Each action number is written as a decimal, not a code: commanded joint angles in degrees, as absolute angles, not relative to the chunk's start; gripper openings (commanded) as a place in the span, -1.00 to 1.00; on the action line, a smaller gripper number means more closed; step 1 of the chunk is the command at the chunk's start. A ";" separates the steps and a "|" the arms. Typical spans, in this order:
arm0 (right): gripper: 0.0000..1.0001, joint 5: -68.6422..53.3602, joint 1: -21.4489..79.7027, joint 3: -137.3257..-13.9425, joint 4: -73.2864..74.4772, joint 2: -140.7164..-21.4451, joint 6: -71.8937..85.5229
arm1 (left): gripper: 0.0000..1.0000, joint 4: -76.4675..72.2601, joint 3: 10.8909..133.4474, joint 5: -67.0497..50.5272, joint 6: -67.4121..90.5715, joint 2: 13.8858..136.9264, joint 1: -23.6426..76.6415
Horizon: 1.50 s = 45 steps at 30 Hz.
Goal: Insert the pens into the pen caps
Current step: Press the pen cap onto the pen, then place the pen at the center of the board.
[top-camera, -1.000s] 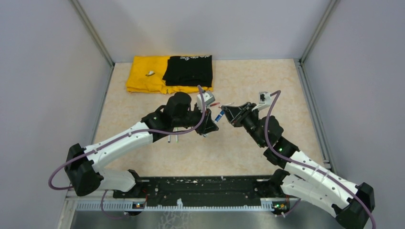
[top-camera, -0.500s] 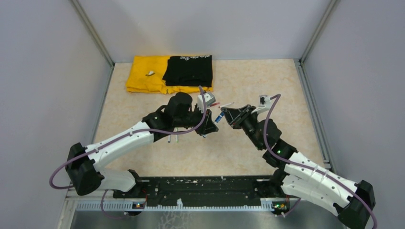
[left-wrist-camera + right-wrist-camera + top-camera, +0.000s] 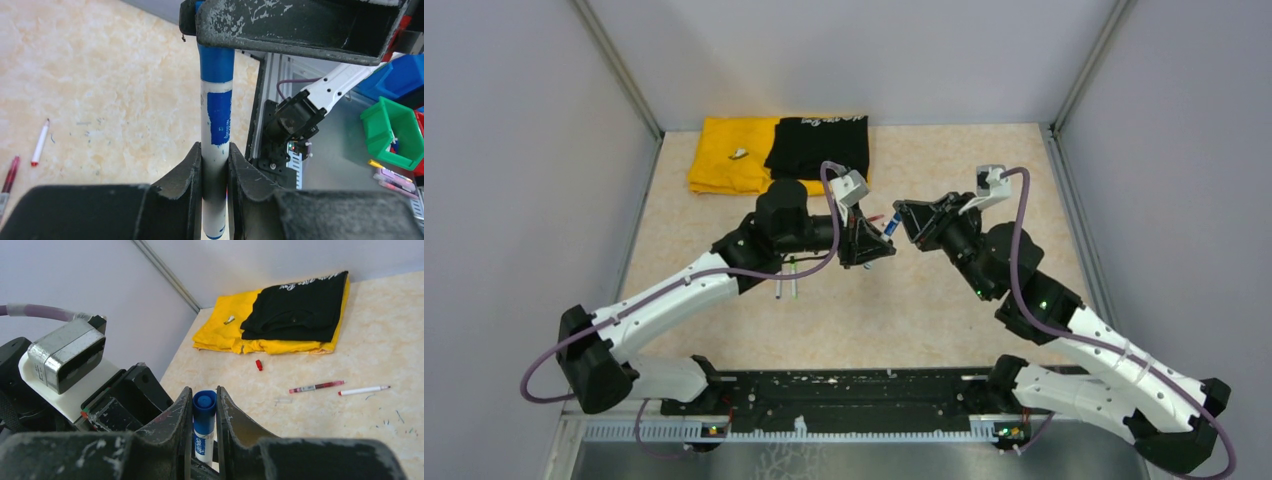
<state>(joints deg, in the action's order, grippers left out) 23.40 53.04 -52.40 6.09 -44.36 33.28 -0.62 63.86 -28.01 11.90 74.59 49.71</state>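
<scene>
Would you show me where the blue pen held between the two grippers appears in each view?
Top external: blue pen near picture centre, bridging the left gripper and right gripper.
Left wrist: the pen upright at centre, in its jaws.
Right wrist: bottom centre, cap end up.
Shared landmark: yellow cloth, absent from left wrist.

We found a beige speckled bench [image 3: 904, 320] carrying a folded yellow cloth [image 3: 724, 165] at its far edge, with a small red cap [image 3: 258, 364] just before it. Nearer lay a maroon pen [image 3: 316, 387] and a white red-tipped pen [image 3: 363, 390] — roughly end to end, not touching. Two more pens [image 3: 794, 280] lay side by side, well apart from these.
</scene>
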 commanded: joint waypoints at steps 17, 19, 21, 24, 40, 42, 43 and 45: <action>-0.15 19.49 55.42 -54.52 2.81 -37.52 15.40 | -1.00 -12.11 60.96 -22.44 10.86 68.54 47.99; -0.14 23.24 55.46 -53.67 4.18 -37.22 17.11 | -1.00 -11.16 59.93 -19.18 11.22 67.87 48.01; -0.14 25.83 55.46 -53.34 6.64 -38.14 19.16 | -1.00 -9.10 59.12 -15.12 11.69 67.21 48.04; -0.14 27.31 55.46 -53.14 11.25 -40.66 21.77 | -1.00 -5.19 57.59 -8.33 12.39 65.84 48.01; -0.08 24.46 55.46 -47.58 10.74 -48.63 27.17 | -1.00 17.44 49.26 23.72 32.32 70.56 47.99; -0.08 25.62 55.46 -47.55 11.96 -48.53 27.75 | -1.00 18.31 48.52 24.05 35.32 72.96 48.01; -0.08 26.46 55.46 -47.47 12.59 -48.44 28.23 | -1.00 18.57 48.11 24.19 36.65 74.05 47.99; -0.08 27.25 55.47 -47.18 13.54 -47.91 28.79 | -1.00 19.44 47.43 25.00 39.71 76.26 48.03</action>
<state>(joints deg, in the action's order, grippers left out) 24.47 55.00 -46.13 12.95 -48.90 27.14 16.23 48.58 21.10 31.35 73.60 48.10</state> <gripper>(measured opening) 0.459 0.245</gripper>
